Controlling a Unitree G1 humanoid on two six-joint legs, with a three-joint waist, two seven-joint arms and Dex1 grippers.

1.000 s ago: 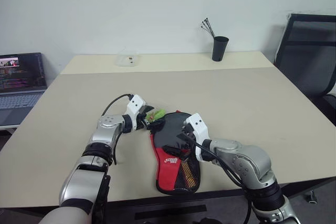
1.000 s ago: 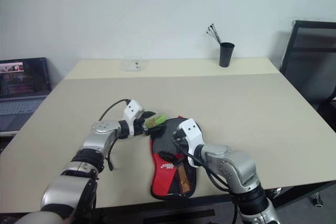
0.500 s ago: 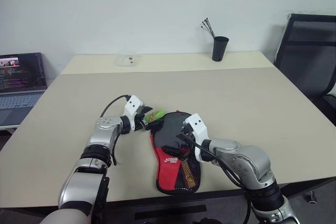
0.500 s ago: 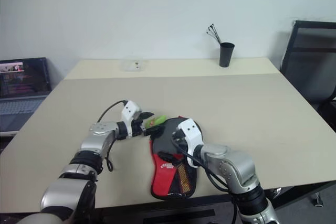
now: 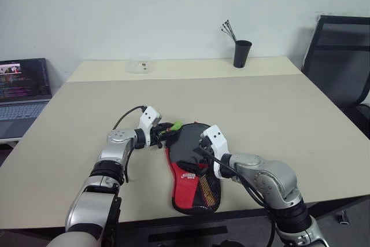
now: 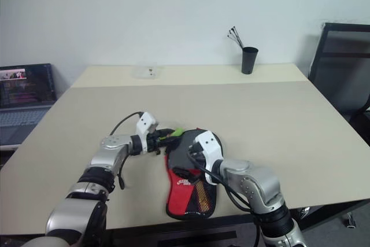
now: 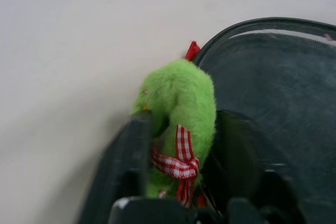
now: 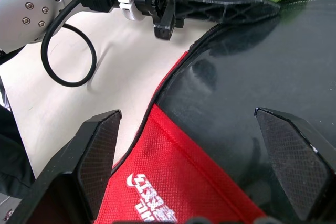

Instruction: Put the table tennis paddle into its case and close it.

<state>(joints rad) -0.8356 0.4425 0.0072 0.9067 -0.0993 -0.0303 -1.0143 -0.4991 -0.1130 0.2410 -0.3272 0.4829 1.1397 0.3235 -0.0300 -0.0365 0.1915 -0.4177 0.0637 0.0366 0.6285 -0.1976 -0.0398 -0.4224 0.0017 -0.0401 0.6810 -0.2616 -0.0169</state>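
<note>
On a beige table (image 5: 260, 108), the black-and-red case (image 5: 193, 169) lies flat near the front edge, the left end effector (image 5: 164, 134) clamped on its fuzzy green pull tag (image 7: 181, 98), the right end effector (image 8: 194, 166) spread wide over the case.

Bright even light, blurred wrist close-up

A big tan table (image 5: 277, 114) is sitting by a white wall (image 5: 173, 10), a black chair (image 5: 341, 56) standing beside it.
</note>
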